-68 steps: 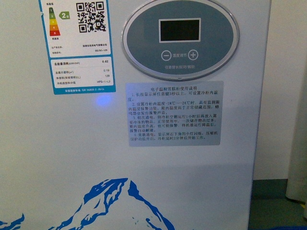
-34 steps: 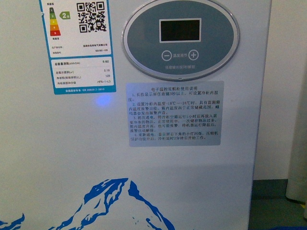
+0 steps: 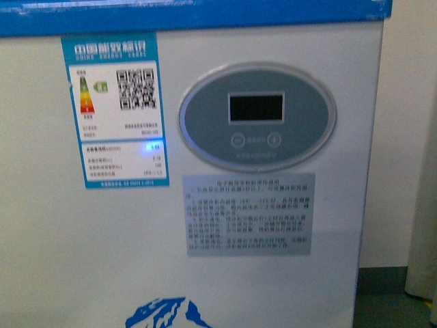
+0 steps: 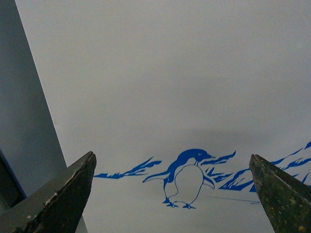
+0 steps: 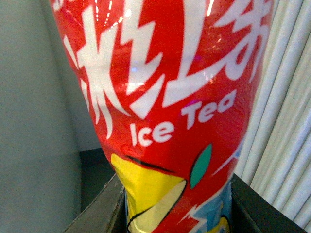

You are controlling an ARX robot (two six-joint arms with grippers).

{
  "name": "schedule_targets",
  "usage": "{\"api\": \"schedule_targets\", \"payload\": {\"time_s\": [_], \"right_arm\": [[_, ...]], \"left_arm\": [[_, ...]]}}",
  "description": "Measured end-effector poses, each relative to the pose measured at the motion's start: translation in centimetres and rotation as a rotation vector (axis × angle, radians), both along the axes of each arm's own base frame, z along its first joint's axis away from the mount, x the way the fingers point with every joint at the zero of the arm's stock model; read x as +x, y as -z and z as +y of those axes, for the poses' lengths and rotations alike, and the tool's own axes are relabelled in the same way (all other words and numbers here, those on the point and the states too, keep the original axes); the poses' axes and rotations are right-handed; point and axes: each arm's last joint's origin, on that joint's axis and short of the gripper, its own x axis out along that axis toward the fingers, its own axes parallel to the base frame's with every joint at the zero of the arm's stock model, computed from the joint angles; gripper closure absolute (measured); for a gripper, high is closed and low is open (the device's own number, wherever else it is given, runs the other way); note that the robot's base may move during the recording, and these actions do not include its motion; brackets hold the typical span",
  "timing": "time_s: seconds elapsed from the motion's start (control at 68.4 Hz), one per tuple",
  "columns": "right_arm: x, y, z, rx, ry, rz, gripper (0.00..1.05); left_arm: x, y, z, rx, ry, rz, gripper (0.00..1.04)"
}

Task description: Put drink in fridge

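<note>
In the front view you face the white chest fridge [image 3: 102, 253]. Its blue top rim [image 3: 205, 17] runs above an oval grey control panel [image 3: 257, 117], a blue-edged energy label [image 3: 115, 109] and a grey instruction sticker [image 3: 250, 214].

In the left wrist view, your left claw [image 4: 171, 160] stands wide with nothing between its dark fingers [image 4: 63, 194]. It faces the blue penguin decal [image 4: 184, 177] on the fridge's wall.

In the right wrist view, your right claw [image 5: 177, 206] is clamped around the red-labelled plastic drink bottle [image 5: 165, 97] marked "Ice Tea". A ribbed white panel [image 5: 286, 121] stands behind it.

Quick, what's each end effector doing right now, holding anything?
Left end effector: open, empty.
Right end effector: closed on the drink.
</note>
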Motion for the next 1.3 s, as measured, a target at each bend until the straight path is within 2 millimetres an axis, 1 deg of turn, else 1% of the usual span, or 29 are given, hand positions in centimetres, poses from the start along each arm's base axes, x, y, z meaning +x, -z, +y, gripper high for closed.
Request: {"api": "schedule_targets", "payload": {"time_s": [1.17, 1.214, 1.258, 1.273, 1.302], "right_arm": [[-0.01, -0.03, 0.0, 0.001, 0.0, -0.002, 0.65], [-0.01, -0.03, 0.0, 0.001, 0.0, -0.002, 0.65], [-0.01, -0.03, 0.0, 0.001, 0.001, -0.002, 0.65], [-0.01, -0.03, 0.0, 0.001, 0.001, -0.002, 0.65], [-0.01, -0.03, 0.0, 0.001, 0.001, -0.002, 0.65]], "left_arm": [[0.0, 0.0, 0.0, 0.0, 0.001, 0.0, 0.08], [0.07, 0.08, -0.04, -0.023, 0.064, 0.036, 0.08], [0.29, -0.09, 0.12, -0.098, 0.169, 0.11, 0.08], [0.43, -0.18, 0.26, -0.108, 0.169, 0.124, 0.08], [0.69, -0.41, 0.36, -0.147, 0.238, 0.151, 0.08]]}}
